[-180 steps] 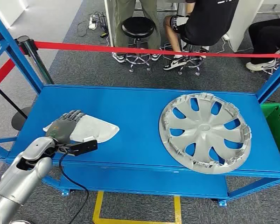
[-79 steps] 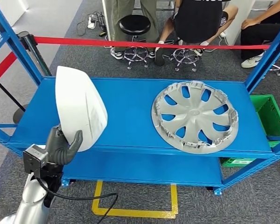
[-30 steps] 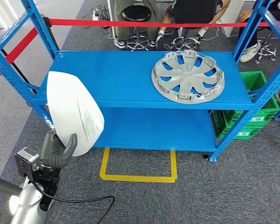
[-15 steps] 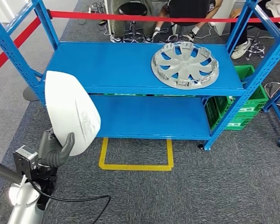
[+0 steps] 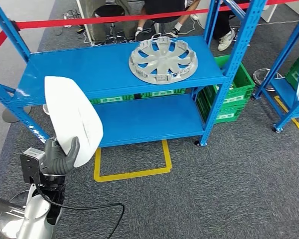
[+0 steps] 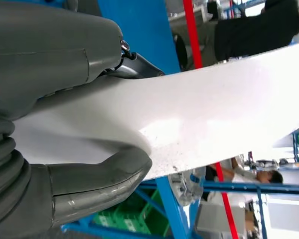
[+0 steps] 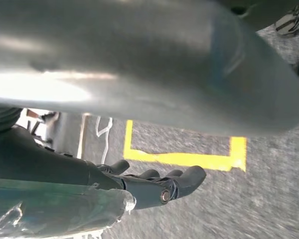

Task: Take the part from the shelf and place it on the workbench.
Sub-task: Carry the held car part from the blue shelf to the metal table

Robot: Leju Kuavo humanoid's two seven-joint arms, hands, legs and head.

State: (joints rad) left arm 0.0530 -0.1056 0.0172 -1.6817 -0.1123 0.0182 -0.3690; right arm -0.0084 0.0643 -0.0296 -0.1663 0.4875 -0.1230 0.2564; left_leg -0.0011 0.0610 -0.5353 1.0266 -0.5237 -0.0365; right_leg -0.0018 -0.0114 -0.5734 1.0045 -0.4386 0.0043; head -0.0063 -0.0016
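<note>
Left hand (image 5: 60,158): we held the white part (image 5: 72,119) by its lower edge, thumb over the near face, long axis upright above the hand. Right hand (image 7: 155,186): hung empty over the floor, fingers loosely apart. Shelf (image 5: 102,69) stood ahead; no desk seen.

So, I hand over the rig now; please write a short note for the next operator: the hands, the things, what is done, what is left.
Left hand: grips the white part at its lower edge and holds it upright, off the blue shelf.
Right hand: hangs over the floor, fingers straight, holding nothing.
The silver wheel cover lies on the top shelf level.
Done: the part is taken from the shelf.
Left: carry it to the workbench and set it down.
</note>
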